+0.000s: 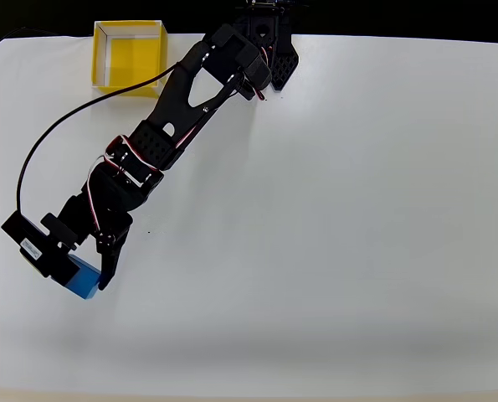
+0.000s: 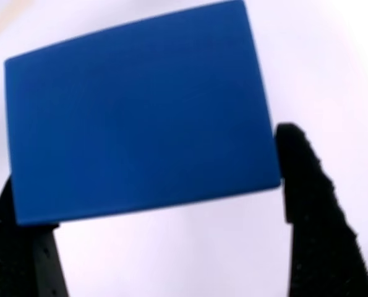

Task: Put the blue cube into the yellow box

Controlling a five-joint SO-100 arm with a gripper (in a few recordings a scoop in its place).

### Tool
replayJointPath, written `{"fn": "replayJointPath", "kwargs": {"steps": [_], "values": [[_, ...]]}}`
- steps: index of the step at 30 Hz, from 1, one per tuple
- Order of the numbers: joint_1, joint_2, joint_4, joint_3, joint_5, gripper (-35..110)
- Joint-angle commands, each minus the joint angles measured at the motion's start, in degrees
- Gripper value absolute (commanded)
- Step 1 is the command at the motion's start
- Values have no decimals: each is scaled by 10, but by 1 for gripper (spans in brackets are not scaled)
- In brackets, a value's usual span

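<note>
Down at the lower left of the overhead view, the gripper (image 1: 88, 280) sits over the cube (image 1: 84, 283), with only a blue corner of the block showing past the black wrist parts and one dark finger (image 1: 111, 260) running along its right side. Seen from the wrist view, the cube (image 2: 140, 114) is large and close, a flat matte blue face slightly tilted, and it lies between the two black fingers: the right finger (image 2: 313, 210) rises beside the cube's lower right corner, touching or nearly touching its edge, while the left finger (image 2: 23, 260) sits just under the lower left corner. The gripper (image 2: 165, 204) is thus closed in around the cube, its fingers against the block's sides, though how firmly it pinches cannot be told. Whether the cube rests on the table or is lifted clear of it cannot be told either; the white surface shows all round the block in the wrist view. The box (image 1: 130, 57) stands at the table's far edge, upper left in the overhead view, open-topped with a yellow floor and thin white rims, well apart from the cube. The arm (image 1: 182, 117) stretches diagonally from its base (image 1: 265, 42) at top centre down towards the cube, passing just right of the box. A black cable (image 1: 43, 146) loops from the arm across the box's lower right corner and curves down the left side of the table to the wrist.
</note>
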Motion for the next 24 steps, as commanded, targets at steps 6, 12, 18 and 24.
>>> {"fn": "replayJointPath", "kwargs": {"steps": [6,12,18,24], "values": [[185,217,17,107,-10,30],[270,276,98,142,13,30],[347,364,155,211,36,29],[415,450,200,303,40,28]]}}
